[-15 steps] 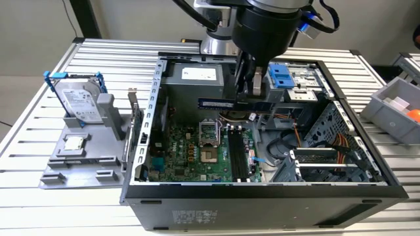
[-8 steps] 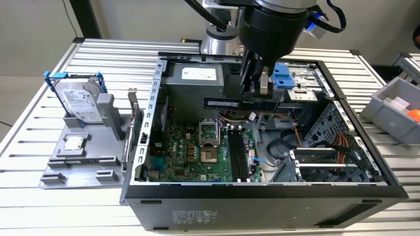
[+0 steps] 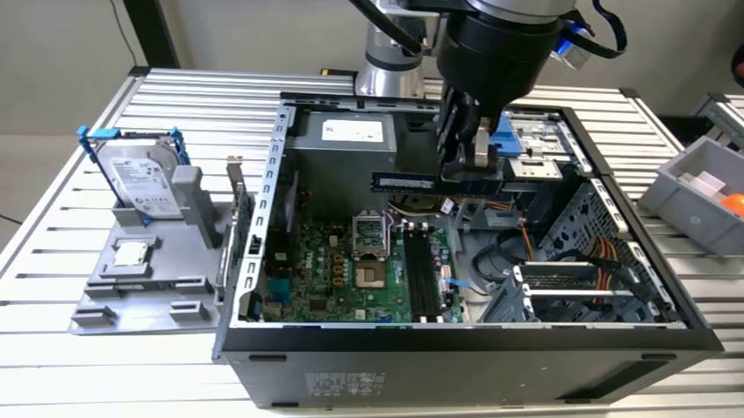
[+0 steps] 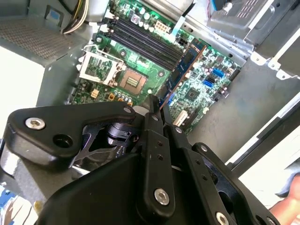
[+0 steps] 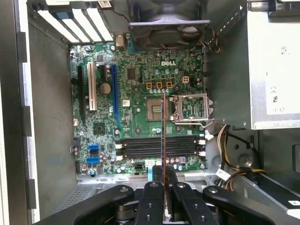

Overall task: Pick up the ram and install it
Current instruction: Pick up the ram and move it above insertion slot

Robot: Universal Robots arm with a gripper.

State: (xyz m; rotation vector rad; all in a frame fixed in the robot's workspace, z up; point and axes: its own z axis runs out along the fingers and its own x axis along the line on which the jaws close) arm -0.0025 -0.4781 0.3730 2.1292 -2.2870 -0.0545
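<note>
— What is the surface like?

— The surface (image 3: 174, 96) is a pale metal top made of long ribbed slats, and it runs under everything. Behind it stands a plain beige wall (image 3: 58, 52), with a dark post (image 3: 152, 35) leaning up in front of it.

— What sits on it?

— An open computer case (image 3: 465, 348) lies on its side in the middle. At the exterior view's left, just beside the case, is a grey holder (image 3: 163, 296). It carries a silver hard drive (image 3: 139, 178) standing upright in a blue bracket (image 3: 84, 144), with a small square chip (image 3: 128, 253) lying flat in front of it. At the exterior view's right, a grey bin (image 3: 686, 187) sits near the case with an orange object (image 3: 733, 205) in it.

— And inside the case?

— A green motherboard (image 3: 337, 270) lies flat on the bottom, its black slots (image 3: 421, 279) side by side. A grey power supply (image 3: 348, 131) takes up the far end.

— Where is the ram?

— The ram (image 3: 402, 181) is in the air above the case, level and well apart from the motherboard, not yet seated. The end effector (image 3: 471, 170) is closed on it, pinching it near its middle, so the stick juts out on both sides. In the first wrist view it shows edge-on as a thin line that crosses the run of the slots rather than lying along them.
</note>
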